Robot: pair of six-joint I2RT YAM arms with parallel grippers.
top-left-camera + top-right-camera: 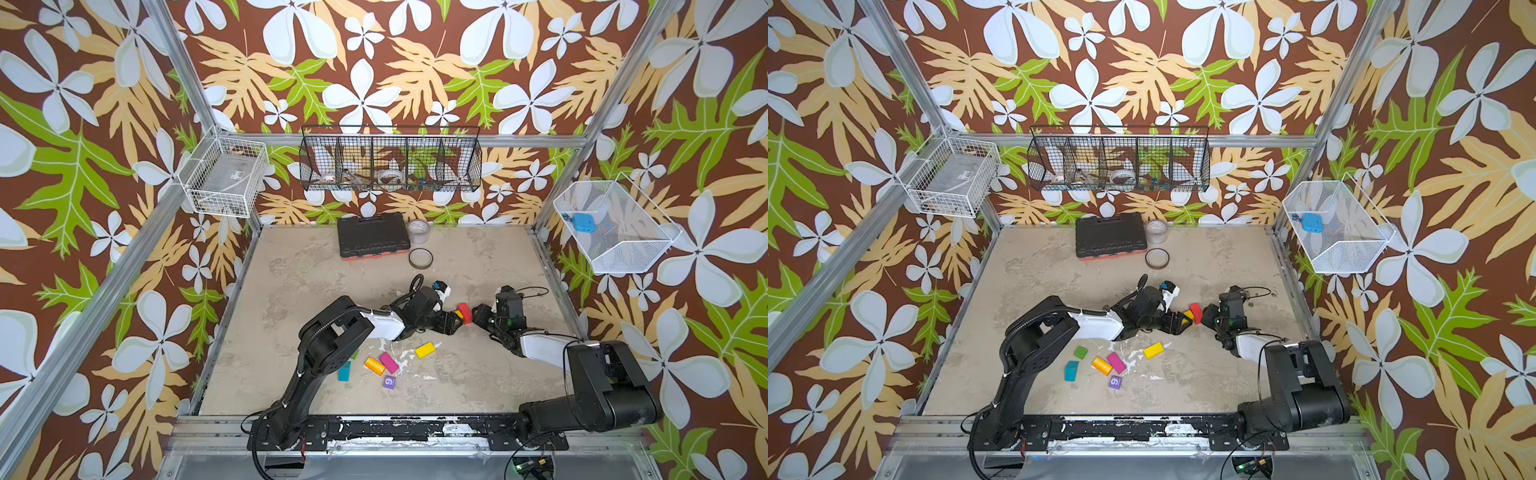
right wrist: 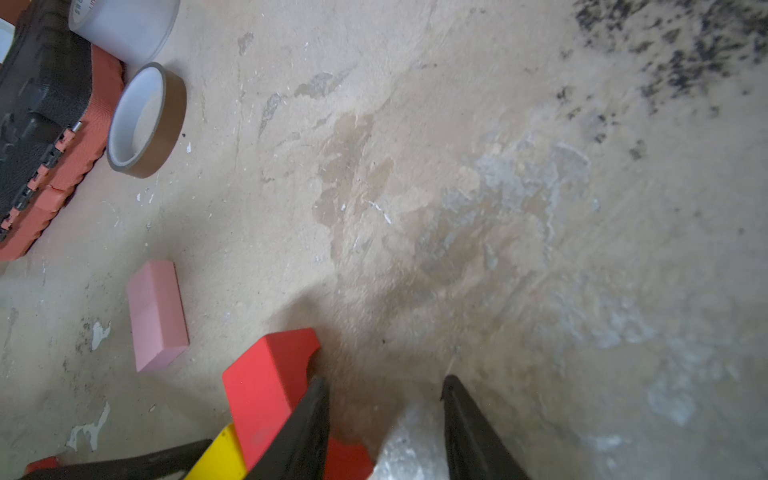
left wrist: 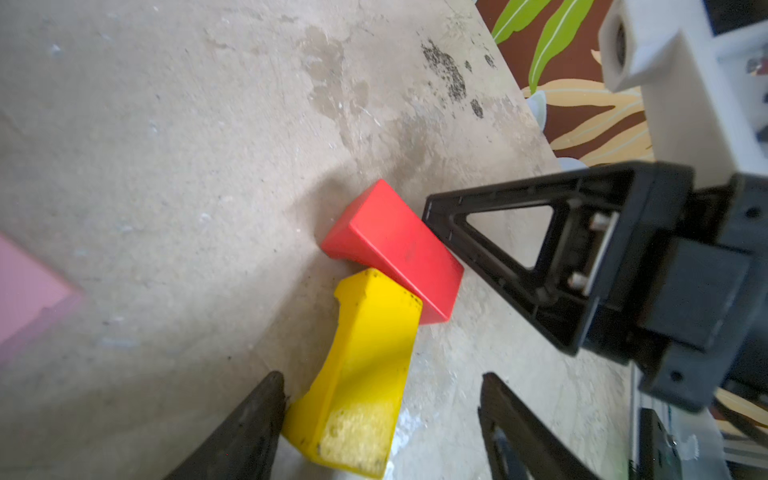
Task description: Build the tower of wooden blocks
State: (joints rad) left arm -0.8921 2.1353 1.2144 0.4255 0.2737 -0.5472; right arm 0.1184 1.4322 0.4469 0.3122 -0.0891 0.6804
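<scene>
Toward the right of the table's (image 1: pixel 311 257) middle, both grippers meet over two touching blocks: a red block (image 1: pixel 465 312) and a yellow arch block (image 3: pixel 365 353). The left gripper (image 3: pixel 382 376) stands wide, its jaws on either side of the arch block's near end; one finger (image 3: pixel 249 432) touches the yellow side and the other stands apart from it. The red block meets the arch's far end at an angle, though I cannot tell whether it lies on it or only against it. The right gripper (image 2: pixel 384 380) is narrow, with bare table showing in its gap; the red block lies against the outer side of one finger (image 2: pixel 307 424) and is not clamped. A pink block (image 2: pixel 156 316) lies flat nearby, toward the black tool case (image 2: pixel 37 104) and the two tape rolls (image 2: pixel 145 120) at the back. Closer to the arm bases, well apart from the grippers, loose blocks lie singly in both top views: a yellow bar (image 1: pixel 1153 350), a magenta block (image 1: pixel 1116 362) touching an orange block (image 1: pixel 1102 365), a teal block (image 1: pixel 1071 370), a green block (image 1: pixel 1081 352) and a purple cube (image 1: pixel 1115 382) with a white digit.
</scene>
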